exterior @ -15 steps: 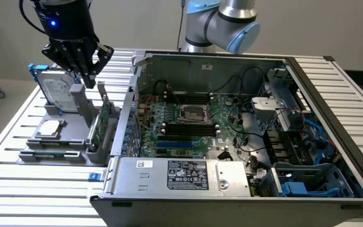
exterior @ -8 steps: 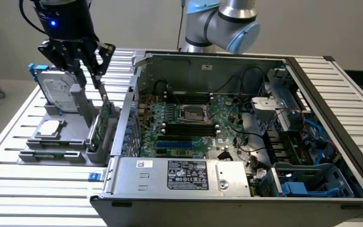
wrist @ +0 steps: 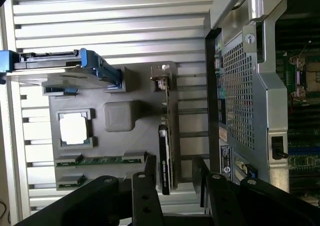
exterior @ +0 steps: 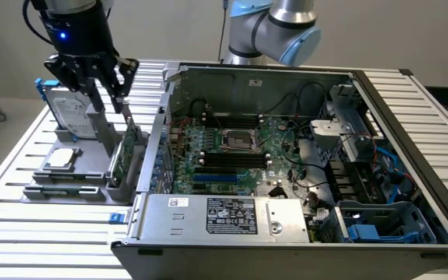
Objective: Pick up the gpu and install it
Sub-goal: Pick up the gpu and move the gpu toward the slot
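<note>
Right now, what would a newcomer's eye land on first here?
The open computer case takes up the middle and the exterior view's right, with its green motherboard exposed. At the exterior view's upper left, the black gripper hangs with its jaws open just above the graphics card, which stands on edge in a grey tray. A hard drive in a blue frame stands upright in the same tray.

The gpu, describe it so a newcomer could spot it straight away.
Find the open computer case; beside it on the exterior view's left sits a grey tray of parts. The gpu stands on edge in the tray's slot nearest the case: a thin green board with a black cover, unlike the blue-framed hard drive or the low-set memory sticks.
</note>
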You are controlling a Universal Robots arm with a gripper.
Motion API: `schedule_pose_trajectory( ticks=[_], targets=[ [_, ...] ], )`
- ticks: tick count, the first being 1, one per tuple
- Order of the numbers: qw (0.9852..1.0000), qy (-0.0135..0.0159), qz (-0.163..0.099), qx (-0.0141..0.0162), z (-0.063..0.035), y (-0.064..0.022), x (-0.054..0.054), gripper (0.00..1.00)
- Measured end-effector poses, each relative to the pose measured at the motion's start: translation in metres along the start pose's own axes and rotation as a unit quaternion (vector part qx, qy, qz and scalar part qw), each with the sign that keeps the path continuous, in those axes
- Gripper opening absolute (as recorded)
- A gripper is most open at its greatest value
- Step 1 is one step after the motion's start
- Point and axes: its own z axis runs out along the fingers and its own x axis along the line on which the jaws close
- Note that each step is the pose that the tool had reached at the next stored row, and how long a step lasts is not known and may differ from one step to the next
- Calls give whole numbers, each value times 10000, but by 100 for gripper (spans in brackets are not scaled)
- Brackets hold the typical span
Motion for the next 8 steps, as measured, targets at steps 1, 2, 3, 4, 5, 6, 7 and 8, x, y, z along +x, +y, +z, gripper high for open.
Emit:
schedule_pose_trajectory(
  ticks=[1,2,3,4,5,6,7,8],
  targets=[
    [10000,0,-2,0,18,-1,8,42],
    [10000,0,-5,0,36,-3,14,42],
    [10000,0,-8,0,55,-4,20,42],
    [10000,1,-10,0,73,-6,26,42],
    [10000,1,-15,0,91,-8,29,42],
    [10000,1,-22,0,109,-10,32,42],
    [10000,1,-29,0,126,-12,34,42],
    [10000,2,-39,0,145,-15,35,42]
  ],
)
